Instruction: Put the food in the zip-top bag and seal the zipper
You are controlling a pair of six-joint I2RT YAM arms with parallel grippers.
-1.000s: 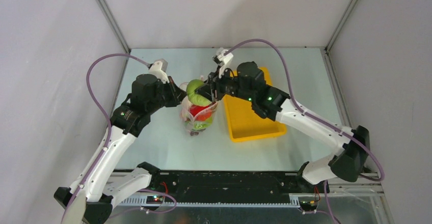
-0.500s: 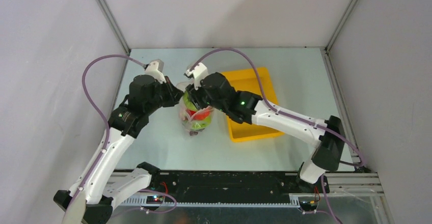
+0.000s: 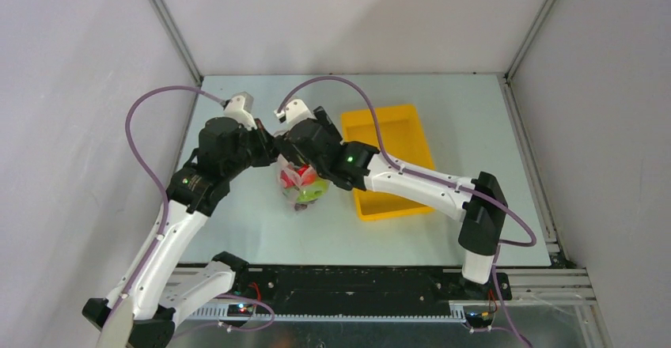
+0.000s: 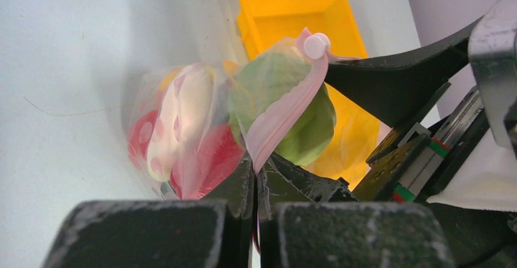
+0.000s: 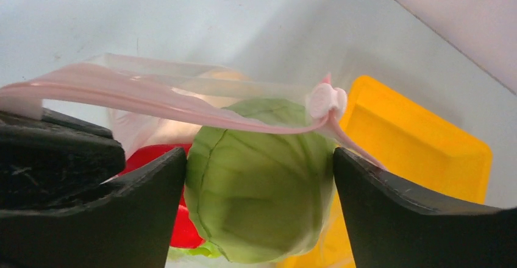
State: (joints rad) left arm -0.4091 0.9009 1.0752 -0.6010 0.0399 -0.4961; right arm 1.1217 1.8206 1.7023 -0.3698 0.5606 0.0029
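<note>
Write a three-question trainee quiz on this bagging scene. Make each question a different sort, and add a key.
1. True or false: the left claw is shut on the pink zipper strip of the zip-top bag.
2. Multiple choice: what sits between the open fingers of the right claw? A) red apple B) green cabbage C) purple grapes
3. Fill in: the tray beside the bag is coloured ____.
Key: 1 true; 2 B; 3 yellow.
</note>
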